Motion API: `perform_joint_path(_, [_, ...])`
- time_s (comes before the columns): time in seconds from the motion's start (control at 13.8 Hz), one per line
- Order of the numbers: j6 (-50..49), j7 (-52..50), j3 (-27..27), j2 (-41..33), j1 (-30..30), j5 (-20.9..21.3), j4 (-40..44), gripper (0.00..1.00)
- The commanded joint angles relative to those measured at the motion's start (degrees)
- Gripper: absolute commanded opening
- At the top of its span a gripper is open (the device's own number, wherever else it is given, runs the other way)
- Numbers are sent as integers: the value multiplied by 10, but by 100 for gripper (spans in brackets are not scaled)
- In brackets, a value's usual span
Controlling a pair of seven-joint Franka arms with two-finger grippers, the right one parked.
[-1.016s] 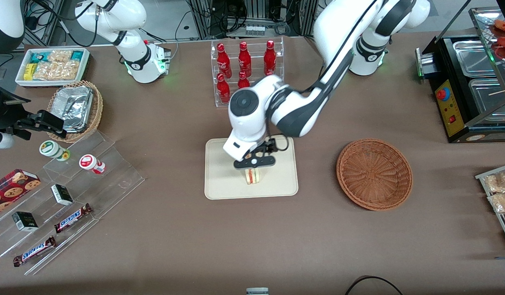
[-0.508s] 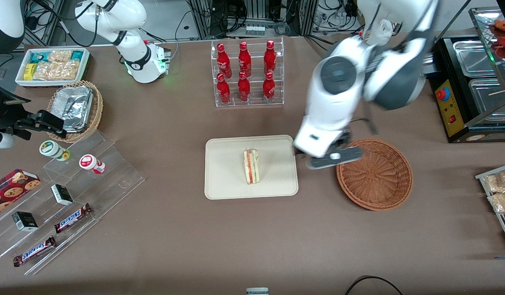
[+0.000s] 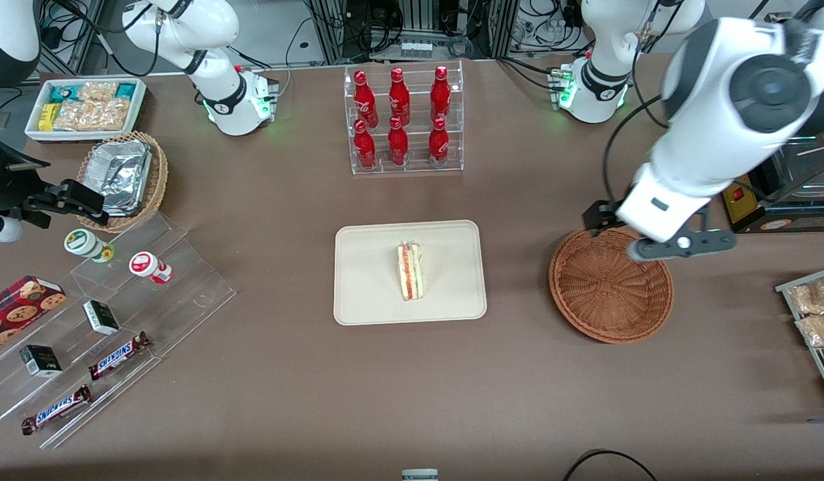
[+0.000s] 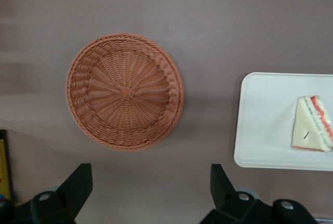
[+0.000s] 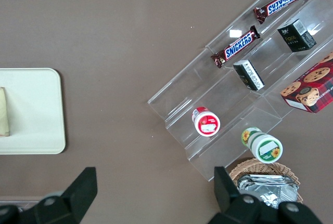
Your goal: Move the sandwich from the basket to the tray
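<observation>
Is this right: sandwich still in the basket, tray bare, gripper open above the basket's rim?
Not quite. The front view shows the sandwich lying on the tray, and the basket holds nothing. The rest stands: the gripper is open above the basket's rim, holding nothing.

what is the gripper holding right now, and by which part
Nothing. The gripper hangs over the basket rim, jaws open and empty; the sandwich lies on the tray.

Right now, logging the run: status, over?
Claw open, empty, above the basket rim on the working arm's side. Sandwich lying on tray, basket empty. Nothing in the way.
</observation>
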Motion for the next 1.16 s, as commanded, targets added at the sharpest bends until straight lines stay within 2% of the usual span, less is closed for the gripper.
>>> perform_joint_path(0.0, [0, 58, -5, -67, 38, -19, -64, 100])
perform_joint_path(0.29, [-8, 133, -4, -108, 86, -27, -98, 100])
perform_joint_path(0.51, [-12, 148, 29, -111, 84, -27, -99, 100])
perform_joint_path(1.09, [-14, 149, 31, -88, 92, -25, -58, 100])
